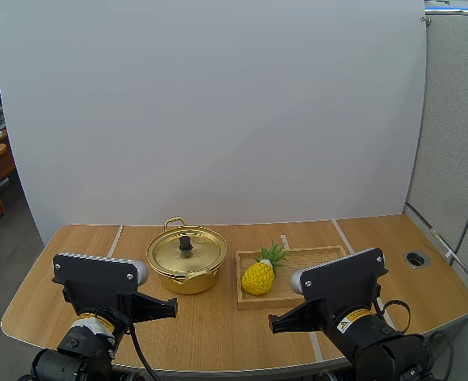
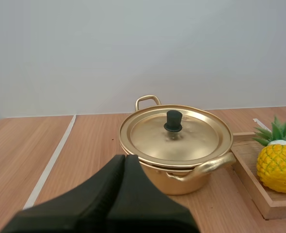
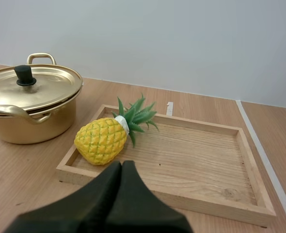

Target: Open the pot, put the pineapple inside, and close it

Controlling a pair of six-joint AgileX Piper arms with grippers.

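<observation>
We see the pineapple (image 1: 258, 276) lying on its side in the wooden tray (image 1: 307, 258), crown pointing mostly away from us; our left gripper (image 2: 124, 159) and right gripper (image 3: 121, 165) are closed, holding nothing.

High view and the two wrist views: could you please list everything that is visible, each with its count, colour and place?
pot: one, gold, on the table left of the tray
lid: one, gold with a black knob, sitting on the pot
pineapple: one, yellow with green leaves, lying on its side at the tray's end nearest the pot
wooden tray: one, light wood, right of the pot
table: one, wood-coloured with pale strips, under everything
backdrop: one, white, behind the table
left arm: one, black, near edge, facing the pot, jaws shut
right arm: one, black, near edge, facing the tray, jaws shut
</observation>
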